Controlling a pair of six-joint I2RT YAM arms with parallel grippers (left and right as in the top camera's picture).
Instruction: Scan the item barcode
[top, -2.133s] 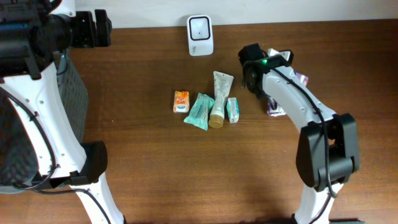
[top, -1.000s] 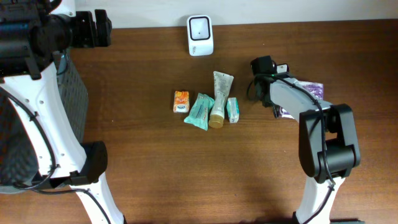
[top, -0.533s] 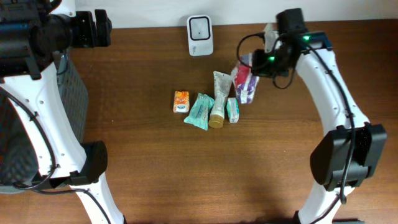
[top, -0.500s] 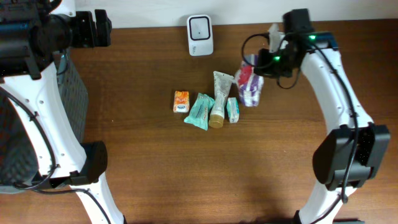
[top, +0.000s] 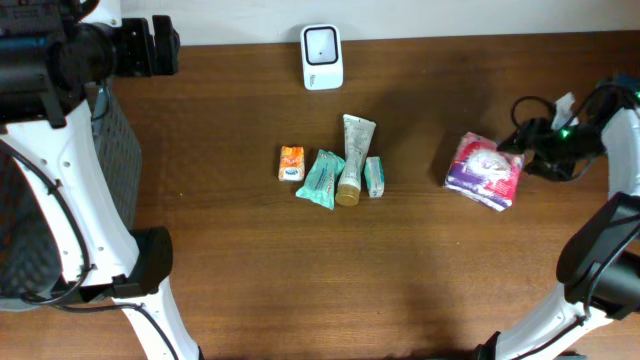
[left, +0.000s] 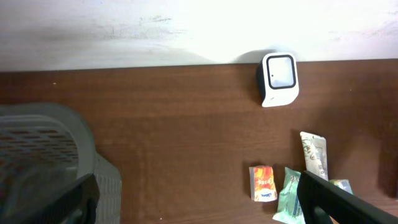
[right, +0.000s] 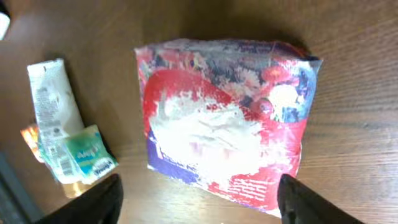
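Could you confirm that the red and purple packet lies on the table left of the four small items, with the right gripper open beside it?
Not quite: the overhead view shows the packet lying right of the four small items, not left. It is on the table, with the right gripper open beside it.

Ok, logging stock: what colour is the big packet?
The packet is red, white and purple; clearest in right wrist view.

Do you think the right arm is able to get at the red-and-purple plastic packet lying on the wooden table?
Probably yes: the right gripper hangs open right beside the packet, with nothing between them.
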